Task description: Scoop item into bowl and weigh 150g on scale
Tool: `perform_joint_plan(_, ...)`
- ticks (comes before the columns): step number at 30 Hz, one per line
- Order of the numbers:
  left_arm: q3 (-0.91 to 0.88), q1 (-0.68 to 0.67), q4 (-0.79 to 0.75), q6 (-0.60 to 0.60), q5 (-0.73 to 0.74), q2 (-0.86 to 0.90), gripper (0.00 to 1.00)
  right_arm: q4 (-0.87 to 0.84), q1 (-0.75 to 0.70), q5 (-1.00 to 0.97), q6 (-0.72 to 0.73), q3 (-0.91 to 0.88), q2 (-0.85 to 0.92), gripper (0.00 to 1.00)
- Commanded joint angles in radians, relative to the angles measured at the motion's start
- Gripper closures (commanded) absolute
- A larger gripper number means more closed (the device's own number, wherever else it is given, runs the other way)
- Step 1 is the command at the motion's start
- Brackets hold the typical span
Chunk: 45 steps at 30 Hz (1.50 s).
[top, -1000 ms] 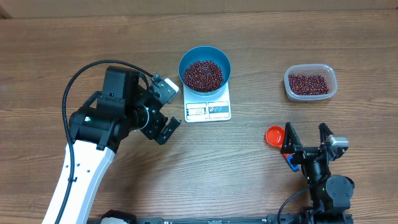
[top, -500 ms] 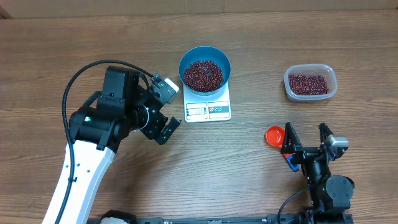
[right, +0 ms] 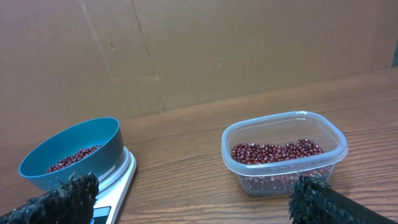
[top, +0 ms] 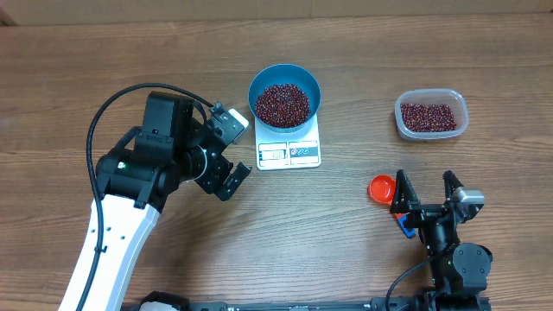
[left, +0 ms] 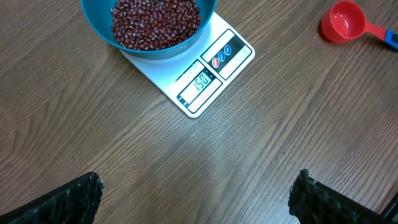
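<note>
The blue bowl (top: 312, 83) stands on the white scale (top: 303, 154), filled with dark red-brown beans (top: 282, 104). In the left wrist view the bowl (left: 96, 22) and scale (left: 231, 52) lie ahead, and the display reads 150. My left gripper (top: 237, 152) hovers left of the scale, open, with bare wood between its fingers (left: 68, 202). My right gripper (top: 426, 187) sits at the near right, open and holding nothing. It faces the clear tub of beans.
A clear plastic tub (top: 431, 115) holding more beans (right: 277, 151) stands at the far right. A red measuring scoop (top: 381, 188) with a blue-tipped handle lies on the table just left of the right gripper, also in the left wrist view as the scoop (left: 342, 22).
</note>
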<state>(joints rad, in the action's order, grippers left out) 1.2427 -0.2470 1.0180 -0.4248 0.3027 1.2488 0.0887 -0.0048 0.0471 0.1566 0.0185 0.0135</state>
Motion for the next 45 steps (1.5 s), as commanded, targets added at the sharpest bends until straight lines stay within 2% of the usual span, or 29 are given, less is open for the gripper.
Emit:
perform_joint_plan(1, 0.023, -0.002, -0.001, -0.001, 0.001, 0.006, 0.0, -0.008, 0.005, -0.002, -0.005, -0.011, -0.011, 0.0)
perform_joint_plan(14, 0.022, -0.003, 0.004, -0.001, 0.001, 0.006, 0.0, -0.008, 0.005, -0.002, -0.005, -0.011, -0.011, 0.0)
perform_joint_plan(19, 0.014, -0.002, -0.013, 0.002, 0.008, -0.052, 0.0, -0.008, 0.005, -0.002, -0.005, -0.011, -0.011, 0.0)
perform_joint_plan(23, -0.045, -0.002, -0.055, 0.002, -0.045, -0.13, 0.0, -0.008, 0.005, -0.002, -0.005, -0.011, -0.011, 0.0)
perform_joint_plan(26, -0.133, -0.002, -0.121, 0.003, -0.043, -0.219, 0.0, -0.008, 0.005, -0.002, -0.005, -0.011, -0.011, 0.0)
perform_joint_plan(31, -0.368, 0.02, -0.253, 0.019, -0.043, -0.467, 0.0, -0.008, 0.005, -0.002, -0.005, -0.011, -0.011, 0.0)
perform_joint_plan(37, -0.63, 0.117, -0.343, 0.198, -0.058, -0.811, 0.01, -0.008, 0.005, -0.002, -0.005, -0.011, -0.011, 0.0)
perform_joint_plan(42, -0.761, 0.142, -0.35, 0.254, -0.07, -1.041, 0.0, -0.008, 0.005, -0.002, -0.005, -0.011, -0.011, 0.0)
perform_joint_plan(45, -0.809, 0.146, -0.37, 0.3, -0.093, -1.118, 0.0, -0.008, 0.005, -0.002, -0.005, -0.011, -0.011, 0.0)
